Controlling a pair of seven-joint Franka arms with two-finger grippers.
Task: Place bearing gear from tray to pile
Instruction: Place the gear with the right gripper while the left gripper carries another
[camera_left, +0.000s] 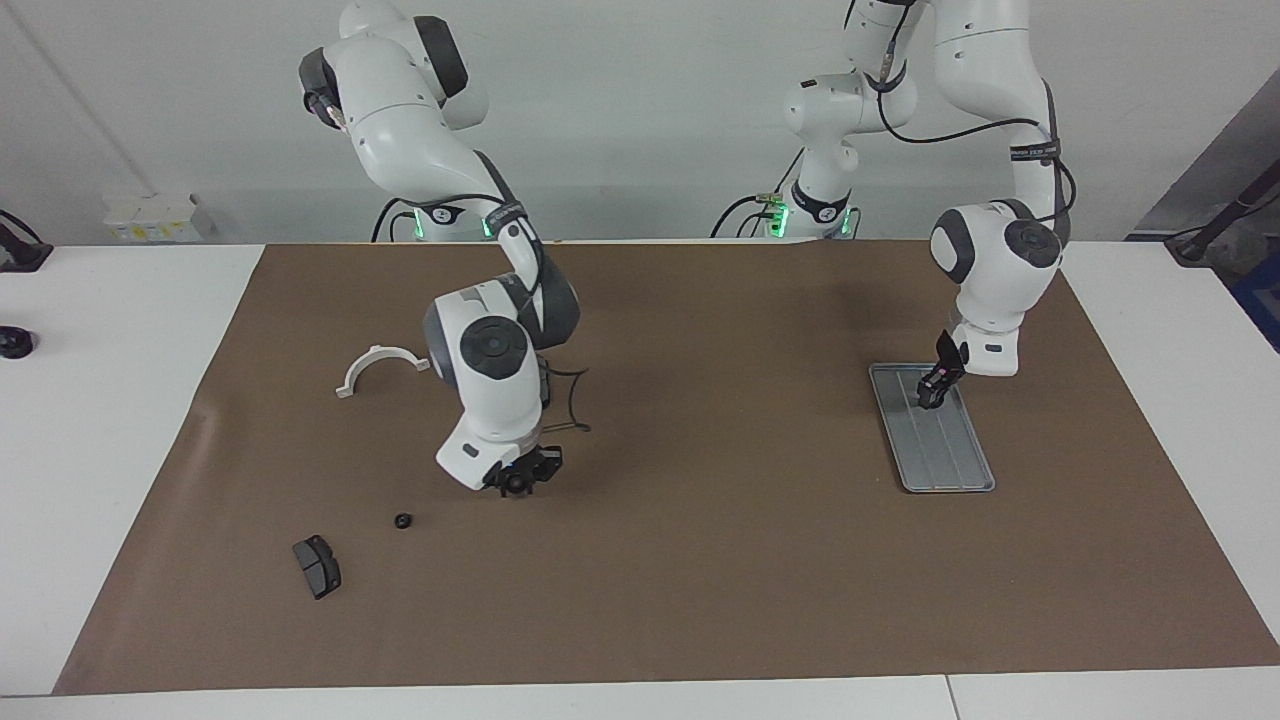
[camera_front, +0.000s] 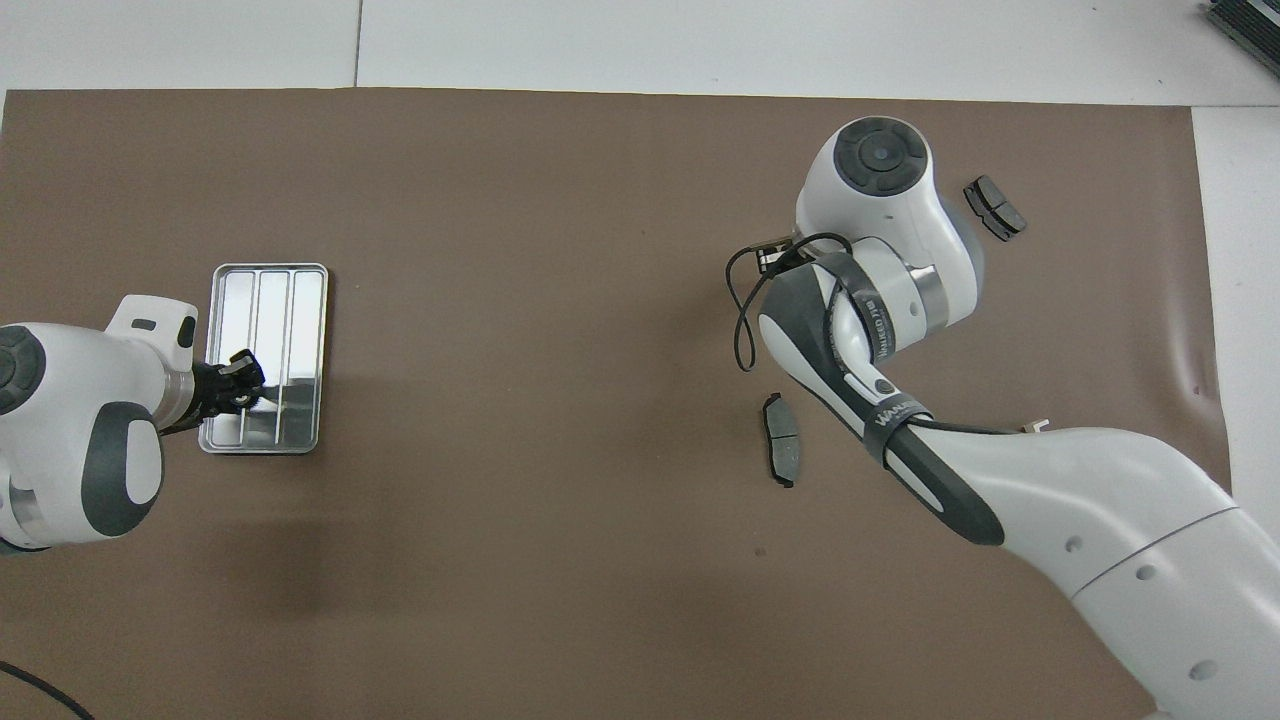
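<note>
The silver tray (camera_left: 940, 455) lies on the brown mat toward the left arm's end; it also shows in the overhead view (camera_front: 268, 295), and no part shows on its bare ridges. My left gripper (camera_left: 932, 392) hangs low over the tray's end nearer the robots (camera_front: 240, 386). The pile lies toward the right arm's end: a white half-ring bracket (camera_left: 380, 367), a dark brake pad (camera_left: 317, 566) (camera_front: 995, 208), a second brake pad (camera_front: 782, 440) and a small black gear (camera_left: 403, 521). My right gripper (camera_left: 520, 483) is just above the mat beside that gear, with a small round black gear at its tips.
The brown mat (camera_left: 700, 580) covers most of the white table (camera_left: 110, 420). A small black object (camera_left: 15, 342) and a white box (camera_left: 150, 215) sit off the mat at the right arm's end. The right arm hides the bracket and the gear in the overhead view.
</note>
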